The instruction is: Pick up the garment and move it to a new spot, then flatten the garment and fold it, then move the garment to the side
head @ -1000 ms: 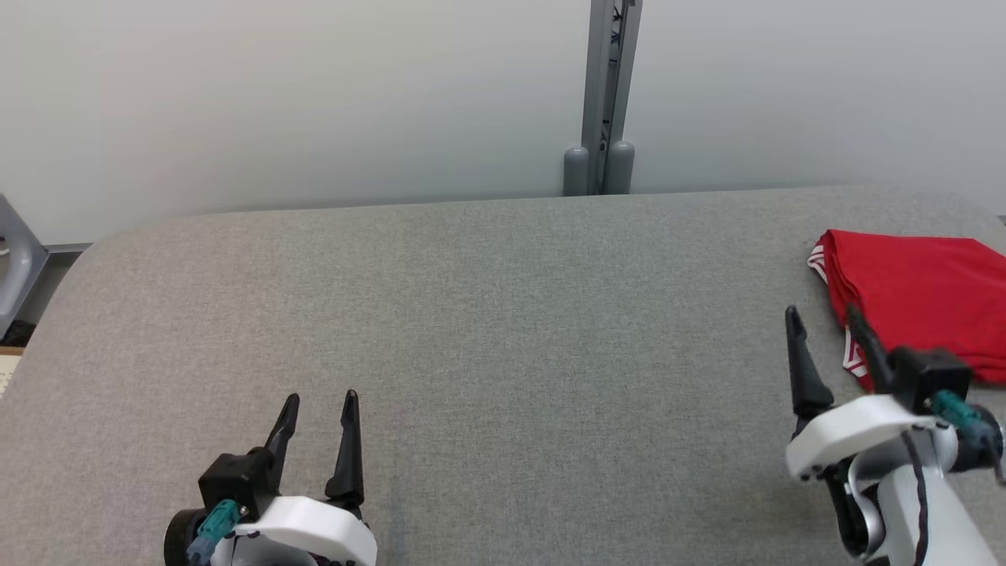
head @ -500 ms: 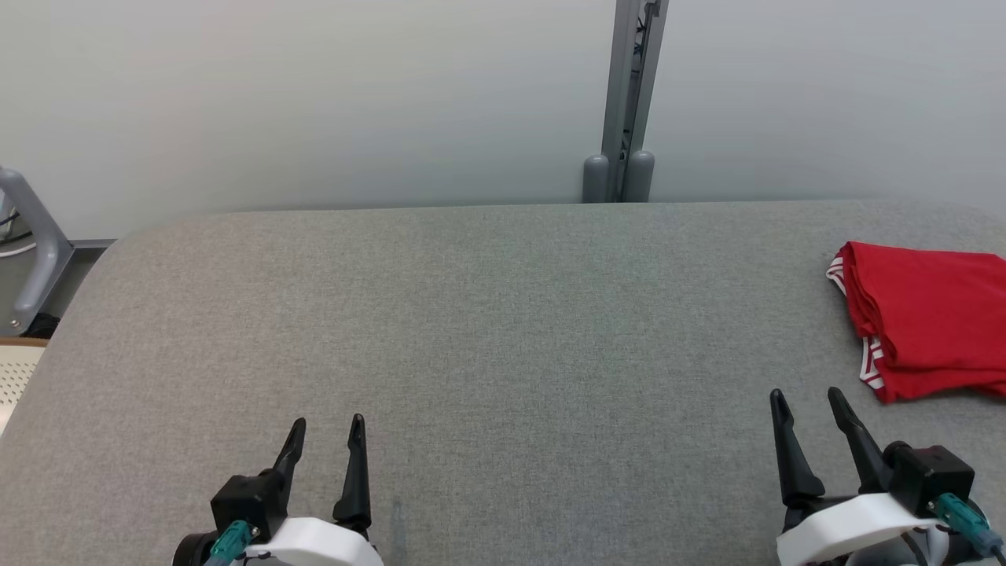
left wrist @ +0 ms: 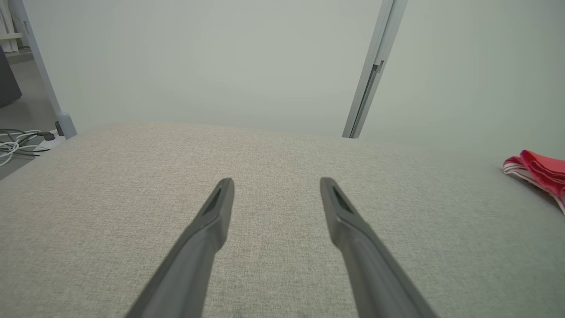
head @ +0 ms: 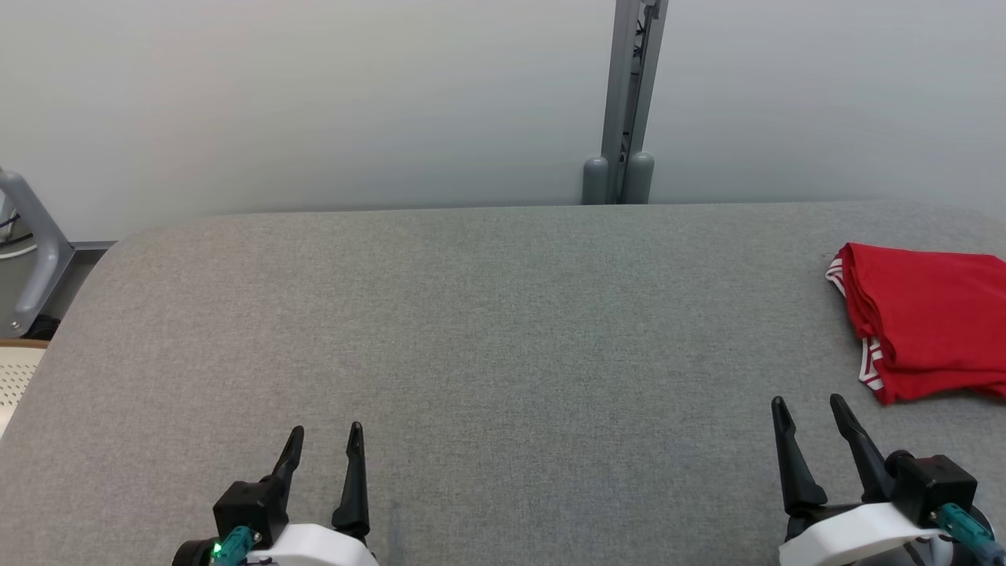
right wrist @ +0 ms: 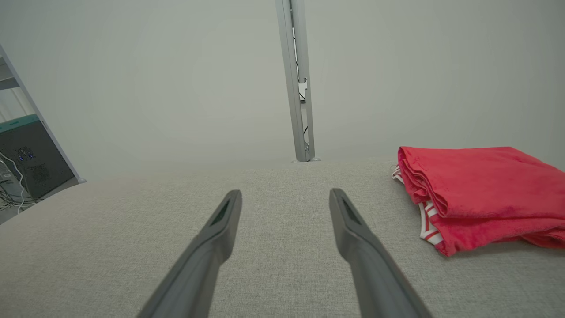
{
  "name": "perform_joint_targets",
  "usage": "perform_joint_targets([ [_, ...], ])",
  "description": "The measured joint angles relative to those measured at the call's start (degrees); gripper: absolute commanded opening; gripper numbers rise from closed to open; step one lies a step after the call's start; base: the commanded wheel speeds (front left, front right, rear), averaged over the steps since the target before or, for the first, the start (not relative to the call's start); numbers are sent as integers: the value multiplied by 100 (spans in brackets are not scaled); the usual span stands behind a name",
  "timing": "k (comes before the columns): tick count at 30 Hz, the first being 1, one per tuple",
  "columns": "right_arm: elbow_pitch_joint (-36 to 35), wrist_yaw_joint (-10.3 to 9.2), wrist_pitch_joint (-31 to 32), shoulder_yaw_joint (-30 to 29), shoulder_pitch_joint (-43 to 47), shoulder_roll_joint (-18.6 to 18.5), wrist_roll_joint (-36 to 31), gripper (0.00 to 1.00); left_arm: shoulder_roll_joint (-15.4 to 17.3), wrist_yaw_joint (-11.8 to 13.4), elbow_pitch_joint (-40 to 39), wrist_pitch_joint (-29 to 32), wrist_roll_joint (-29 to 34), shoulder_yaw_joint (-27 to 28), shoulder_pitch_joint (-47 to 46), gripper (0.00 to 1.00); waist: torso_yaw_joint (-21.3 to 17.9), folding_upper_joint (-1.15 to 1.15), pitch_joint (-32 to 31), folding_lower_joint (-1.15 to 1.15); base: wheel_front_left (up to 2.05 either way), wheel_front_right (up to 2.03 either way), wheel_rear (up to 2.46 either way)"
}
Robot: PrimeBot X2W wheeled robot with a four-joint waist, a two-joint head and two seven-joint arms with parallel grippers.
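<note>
Wide grey fabric-covered table (head: 503,330), stretching ahead of both claws. Folded red garment (head: 927,314) with white-striped trim, lying flat on the table, ahead and to the right of the right claw (head: 807,401), near but not touching. Right claw released, fingers spread, gripping nothing. Left claw (head: 325,429) well apart to the garment's left, likewise released and gripping nothing.
</note>
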Motion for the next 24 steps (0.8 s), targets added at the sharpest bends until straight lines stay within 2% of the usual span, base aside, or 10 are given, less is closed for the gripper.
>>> perform_joint_targets([
  [9, 4, 0, 19, -23, 14, 0, -26, 100, 0, 0, 42, 0, 29, -4, -2, 100, 35, 0, 15, 0, 0, 0, 0],
  [10, 4, 0, 19, -23, 14, 0, -24, 0, 0, -2, 46, 0, 29, -3, -2, 0, 39, 0, 16, 0, 0, 0, 0],
  [16, 287, 0, 49, -2, 234, 83, 21, 0, -27, -10, 308, 47, -18, -9, 263, 0, 38, 0, 19, 0, 0, 0, 0],
  [24, 272, 0, 286, -86, 240, 87, 850, 0, -30, -151, 252, 292, -781, 177, 270, 0, 21, 0, 32, 0, 0, 0, 0],
])
